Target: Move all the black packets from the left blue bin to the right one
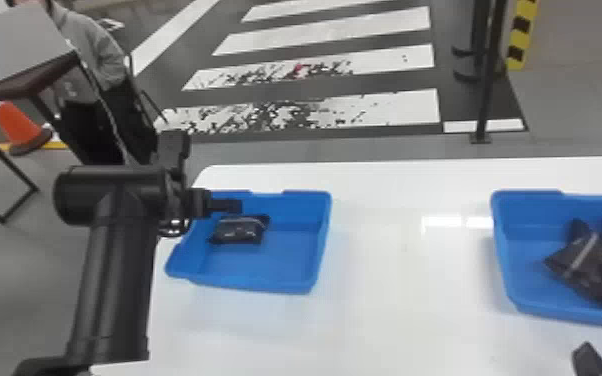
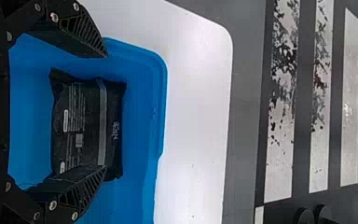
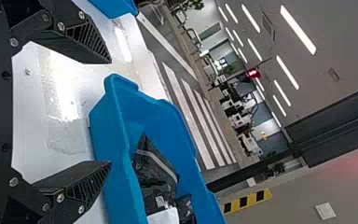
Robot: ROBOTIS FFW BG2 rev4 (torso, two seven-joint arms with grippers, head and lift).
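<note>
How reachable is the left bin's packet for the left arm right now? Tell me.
Probably yes: the left gripper hangs open over the black packet in the left blue bin, and nothing seems to lie on the packet.

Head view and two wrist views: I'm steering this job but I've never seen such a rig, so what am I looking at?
It is a robot with two black arms, each ending in a gripper with two fingers. The head view looks forward and down from its head; each wrist view comes from a camera on that arm and appears turned on its side.

On the white table sit two blue bins. The left bin has one black packet lying in it; the right bin has several black packets.

The left gripper is over the left bin's packet, its fingers apart. The right gripper is open on the near side of the right bin. Neither appears to hold anything.
</note>
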